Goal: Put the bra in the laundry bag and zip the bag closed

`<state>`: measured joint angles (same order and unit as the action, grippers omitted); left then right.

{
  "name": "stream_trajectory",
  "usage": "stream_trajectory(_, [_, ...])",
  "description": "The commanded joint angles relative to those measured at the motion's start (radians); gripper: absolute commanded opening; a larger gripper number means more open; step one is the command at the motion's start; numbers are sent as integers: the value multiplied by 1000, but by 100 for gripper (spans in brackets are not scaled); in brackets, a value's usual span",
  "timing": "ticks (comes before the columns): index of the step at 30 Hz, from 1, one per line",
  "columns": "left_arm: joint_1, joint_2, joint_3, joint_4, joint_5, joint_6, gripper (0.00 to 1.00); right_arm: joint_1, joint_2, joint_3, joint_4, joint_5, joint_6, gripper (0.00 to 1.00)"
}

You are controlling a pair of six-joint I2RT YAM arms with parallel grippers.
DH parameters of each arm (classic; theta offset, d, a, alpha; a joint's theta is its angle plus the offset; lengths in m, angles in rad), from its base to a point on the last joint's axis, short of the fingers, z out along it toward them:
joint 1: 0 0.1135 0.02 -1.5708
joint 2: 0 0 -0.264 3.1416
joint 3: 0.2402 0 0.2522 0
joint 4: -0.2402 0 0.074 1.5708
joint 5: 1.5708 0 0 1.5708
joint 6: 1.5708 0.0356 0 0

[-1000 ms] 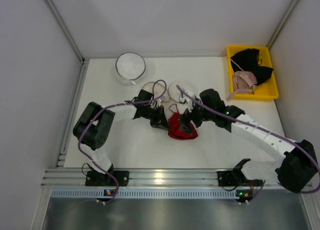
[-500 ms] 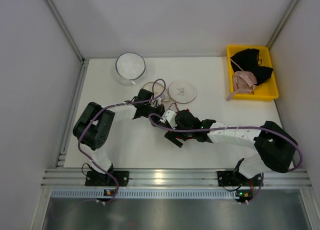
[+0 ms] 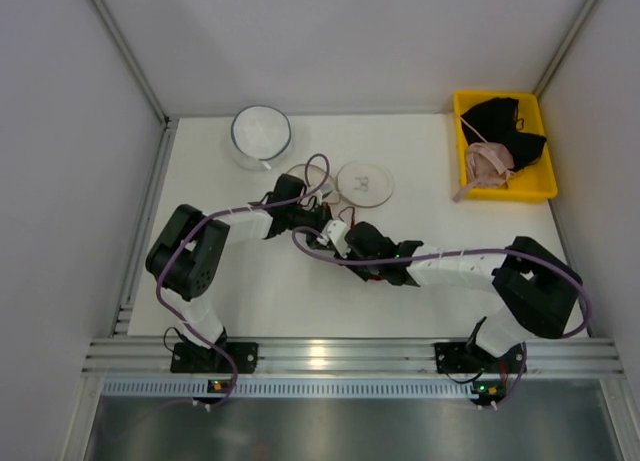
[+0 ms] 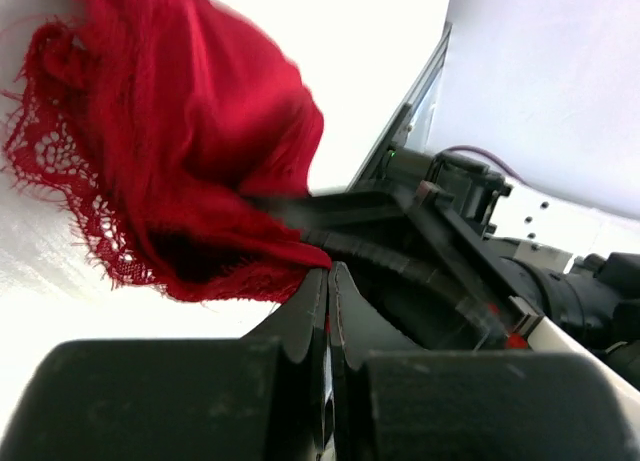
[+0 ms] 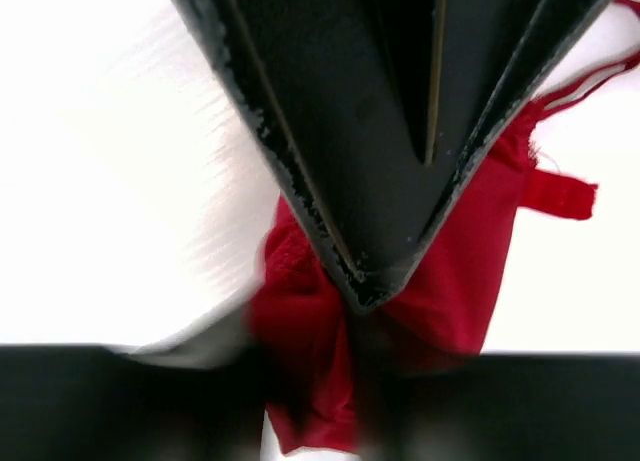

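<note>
The red lace bra (image 4: 180, 131) hangs bunched in the left wrist view. My left gripper (image 4: 328, 273) is shut, with a sliver of red fabric pinched between its fingers. In the right wrist view my right gripper (image 5: 365, 296) has its jaws nearly closed on gathered bra (image 5: 450, 271) fabric. From the top, both grippers meet at the table's middle, where the right arm (image 3: 440, 266) lies across the bra and hides it. The laundry bag (image 3: 365, 182), a small round white mesh pouch, lies flat just beyond them.
A round mesh bag with a dark rim (image 3: 261, 132) stands at the back left. A yellow bin (image 3: 540, 189) at the back right holds a black garment (image 3: 505, 116) and a pale pink bra (image 3: 488, 161). Walls close in on both sides.
My right arm has swung in from the right to lie low across the bra, and its jaws have gone from wide open to nearly closed. The left arm has barely moved.
</note>
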<state>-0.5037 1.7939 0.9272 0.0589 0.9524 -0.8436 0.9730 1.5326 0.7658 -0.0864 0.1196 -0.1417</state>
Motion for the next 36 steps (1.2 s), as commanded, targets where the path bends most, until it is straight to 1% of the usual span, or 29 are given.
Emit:
stream_trajectory(1, [-19, -50, -1, 73, 68, -35, 1, -40, -25, 15, 65, -17, 17, 14])
stream_trajectory(2, [-19, -54, 1, 73, 66, -35, 11, -55, -40, 21, 54, -37, 17, 6])
stream_trajectory(3, [-19, -60, 4, 71, 63, -32, 17, -69, -49, 32, 44, -78, 25, 0])
stream_trajectory(4, [-18, -73, 7, 62, 56, -23, 24, -103, -63, 36, 28, -110, 27, 0])
stream_trajectory(5, [-12, -79, 31, 3, 42, -5, 41, -126, -95, 39, 7, -147, 30, 0])
stream_trajectory(7, [-6, -108, 73, -104, -33, 92, 57, -183, -130, 46, -18, -233, 27, 0])
stream_trajectory(8, [5, -119, 125, -143, -65, 128, 63, -203, -167, 49, -47, -267, 24, 0])
stream_trajectory(9, [10, -131, 146, -201, -116, 194, 77, -223, -184, 55, -59, -320, 19, 0])
stream_trajectory(10, [23, -155, 169, -224, -144, 222, 83, -253, -218, 56, -71, -345, 14, 0])
stream_trajectory(12, [36, -175, 229, -272, -217, 280, 90, -281, -245, 62, -111, -402, -8, 0])
stream_trajectory(14, [60, -195, 260, -283, -244, 305, 90, -319, -275, 76, -144, -437, -21, 0])
stream_trajectory(15, [71, -200, 301, -312, -268, 316, 90, -333, -281, 82, -179, -471, -28, 0])
stream_trajectory(17, [105, -214, 324, -323, -346, 322, 88, -384, -295, 117, -209, -498, -33, 0])
stream_trajectory(19, [146, -229, 340, -335, -411, 325, 84, -450, -301, 147, -252, -547, -36, 0])
stream_trajectory(21, [168, -231, 357, -364, -460, 366, 81, -494, -301, 205, -277, -598, -41, 0])
stream_trajectory(22, [183, -225, 378, -381, -492, 388, 79, -538, -296, 228, -295, -615, -41, 0])
stream_trajectory(23, [194, -220, 383, -401, -526, 421, 75, -560, -293, 274, -299, -636, -38, 0])
stream_trajectory(24, [205, -212, 390, -412, -540, 435, 72, -579, -289, 297, -303, -673, -29, 0])
stream_trajectory(25, [230, -188, 400, -424, -547, 448, 70, -611, -279, 320, -296, -689, -21, 0])
stream_trajectory(26, [244, -176, 416, -433, -552, 455, 62, -626, -272, 364, -289, -704, -9, 0])
stream_trajectory(28, [292, -134, 427, -433, -552, 460, 57, -655, -244, 407, -265, -753, 37, 0])
stream_trajectory(31, [329, -76, 464, -433, -540, 475, 54, -669, -203, 486, -208, -802, 96, 0])
stream_trajectory(36, [343, 7, 525, -452, -567, 509, 53, -672, -86, 605, -121, -843, 189, 0])
